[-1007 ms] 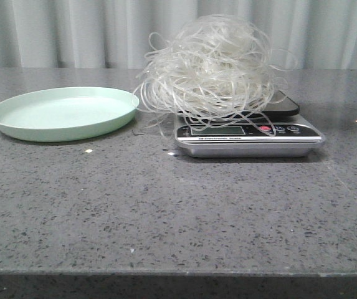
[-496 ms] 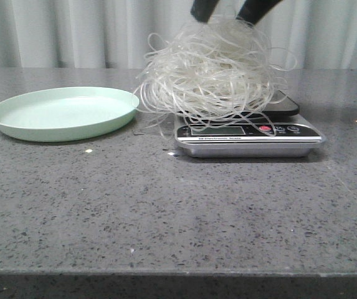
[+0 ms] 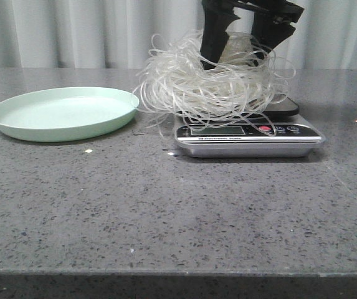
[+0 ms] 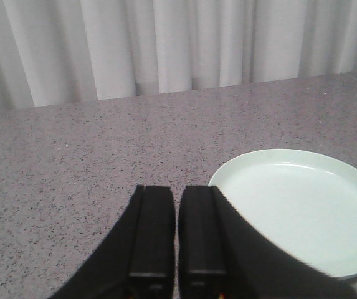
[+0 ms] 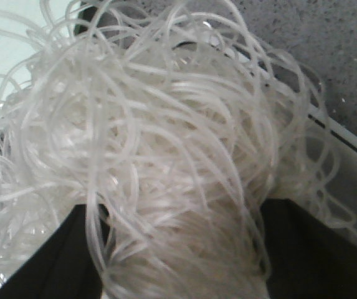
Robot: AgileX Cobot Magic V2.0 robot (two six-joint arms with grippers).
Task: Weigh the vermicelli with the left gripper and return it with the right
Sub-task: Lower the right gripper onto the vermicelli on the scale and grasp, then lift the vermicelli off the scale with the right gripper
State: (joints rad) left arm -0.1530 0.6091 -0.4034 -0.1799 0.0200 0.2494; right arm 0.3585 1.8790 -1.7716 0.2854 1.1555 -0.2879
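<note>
Vermicelli (image 3: 209, 84) sits heaped on the scale (image 3: 248, 132) beside the green plate (image 3: 63, 113), the right hand (image 3: 243, 38) spread wide into its top, the left hand (image 4: 177, 233) closed, empty.

No text can be read with certainty. The scale (image 3: 248, 138) carries a dark line of print on its front panel, just beneath the display window (image 3: 218, 130), possibly a brand or model name, but too small and blurred to make out. The display window shows no legible digits. Small markings beside the red button (image 3: 265, 129) are likewise unreadable.
</note>
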